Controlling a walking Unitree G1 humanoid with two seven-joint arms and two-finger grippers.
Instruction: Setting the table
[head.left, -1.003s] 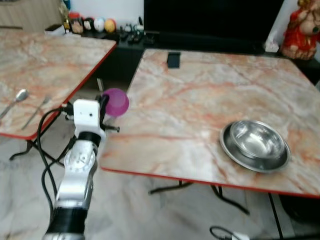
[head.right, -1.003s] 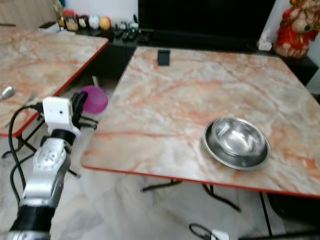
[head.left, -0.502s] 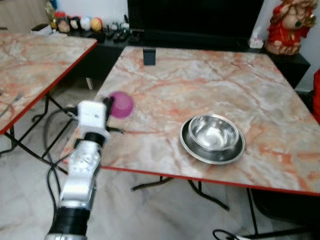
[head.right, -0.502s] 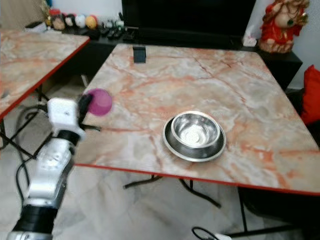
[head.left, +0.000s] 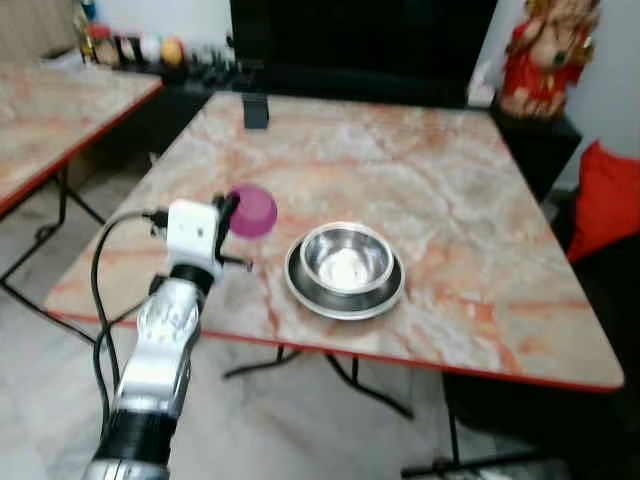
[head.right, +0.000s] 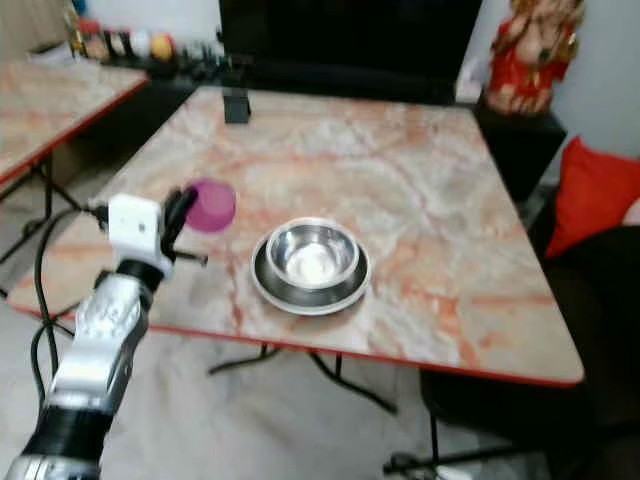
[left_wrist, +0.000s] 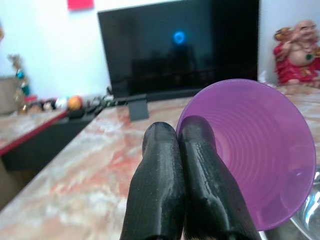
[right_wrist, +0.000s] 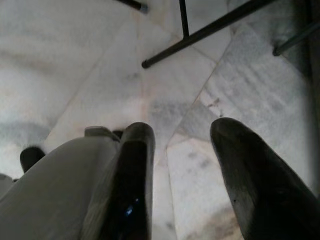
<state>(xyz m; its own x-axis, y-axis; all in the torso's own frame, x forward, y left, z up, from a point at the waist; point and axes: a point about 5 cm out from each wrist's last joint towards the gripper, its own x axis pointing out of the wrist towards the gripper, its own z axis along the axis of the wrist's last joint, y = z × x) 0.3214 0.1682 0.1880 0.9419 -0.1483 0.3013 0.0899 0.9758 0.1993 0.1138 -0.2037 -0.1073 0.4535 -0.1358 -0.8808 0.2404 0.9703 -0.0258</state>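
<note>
Fingers of the left end effector (head.left: 229, 207) pinch the purple cup (head.left: 251, 211) by its rim, carrying it over the table (head.left: 440, 200) beside the steel bowl (head.left: 346, 259), presumably to set it there; the right end effector (right_wrist: 180, 165) hangs open, holding nothing.

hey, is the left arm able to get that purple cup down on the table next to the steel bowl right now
Probably yes. The left gripper holds the purple cup above the table, just left of the steel bowl, with bare tabletop beneath it.

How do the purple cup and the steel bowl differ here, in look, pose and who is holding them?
The purple cup is translucent purple plastic; the steel bowl is shiny metal. The cup is pinched by its rim in the left gripper and tipped on its side above the table; the bowl sits upright in a steel plate, untouched. The cup looks smaller than the bowl. Both are round, open and look empty.
</note>
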